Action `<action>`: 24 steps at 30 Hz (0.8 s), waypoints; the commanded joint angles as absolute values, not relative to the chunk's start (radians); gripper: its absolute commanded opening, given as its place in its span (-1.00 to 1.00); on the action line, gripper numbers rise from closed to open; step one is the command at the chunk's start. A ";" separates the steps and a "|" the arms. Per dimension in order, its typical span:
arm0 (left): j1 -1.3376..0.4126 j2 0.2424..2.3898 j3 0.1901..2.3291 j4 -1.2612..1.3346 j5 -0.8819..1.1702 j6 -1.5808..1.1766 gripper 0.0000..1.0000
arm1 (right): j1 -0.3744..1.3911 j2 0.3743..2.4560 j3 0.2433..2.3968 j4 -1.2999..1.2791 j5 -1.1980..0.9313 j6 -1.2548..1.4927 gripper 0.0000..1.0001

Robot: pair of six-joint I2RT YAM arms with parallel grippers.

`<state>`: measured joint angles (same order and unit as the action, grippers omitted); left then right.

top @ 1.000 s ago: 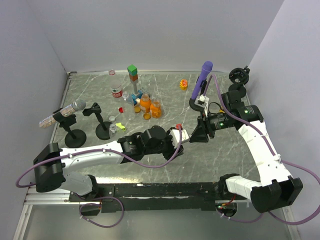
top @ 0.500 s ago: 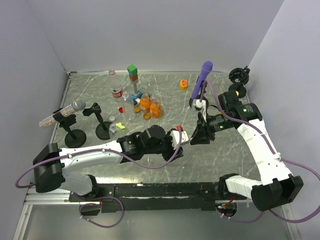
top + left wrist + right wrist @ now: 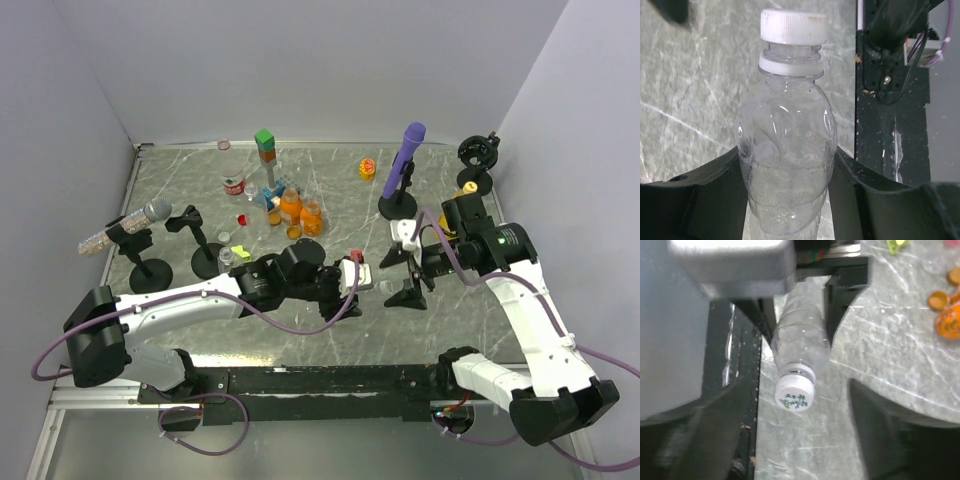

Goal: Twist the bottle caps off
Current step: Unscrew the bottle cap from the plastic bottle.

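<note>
Left pincer (image 3: 785,200): closed on the belly of the clear bottle (image 3: 785,145), one black finger pressed to each side. The hold is taken low on the body, so the neck is left free.
Clear bottle: carried lying level well above the table (image 3: 330,190), near the front middle. Its neck is turned toward the right arm, so the cap is offered end-on for twisting.
White cap (image 3: 793,25): seen on the neck, with the white collar ring just below it. A strip of bare neck shows between the two, so it may be partly backed off, though the threads cannot be read.
Right pincer (image 3: 802,440): spread wide and empty. It is lined up on the cap's face but kept apart from it.
Step in hand: a fresh bite on the cap is judged to be set up, the bottle being braced against the twist by the left arm.
Risk: the thin wall could be squashed or spun in the grip.
Mid table: a loose red cap (image 3: 241,218) and an orange cap (image 3: 293,232) lie beside opened bottles.
Far table: orange bottles (image 3: 291,206) and a red-labelled bottle (image 3: 234,185) are parked together, out of the working lane.
Back edge: the block stack (image 3: 265,145) and purple microphone (image 3: 408,150) are not involved in the task.
</note>
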<state>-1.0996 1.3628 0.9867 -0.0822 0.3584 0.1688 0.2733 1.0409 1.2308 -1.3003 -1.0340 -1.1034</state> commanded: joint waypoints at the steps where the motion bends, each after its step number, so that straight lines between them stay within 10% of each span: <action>1: -1.098 1.298 0.963 -0.058 0.315 0.155 -0.50 | 0.252 1.013 1.336 -1.200 -1.057 -0.895 0.98; 11: -1.216 1.203 0.913 0.025 -0.099 0.023 -0.50 | 0.218 0.951 1.289 -1.016 -0.851 -0.108 0.98; 24: -1.321 1.296 0.983 0.032 -0.316 -0.054 -0.50 | 0.218 1.011 1.230 -1.057 -0.891 -0.097 0.85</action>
<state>-1.3136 1.2942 0.9276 -0.0235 -0.2562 -0.0231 0.2218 0.9817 1.2419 -1.0603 -0.9054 -0.1242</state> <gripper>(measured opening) 0.580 0.945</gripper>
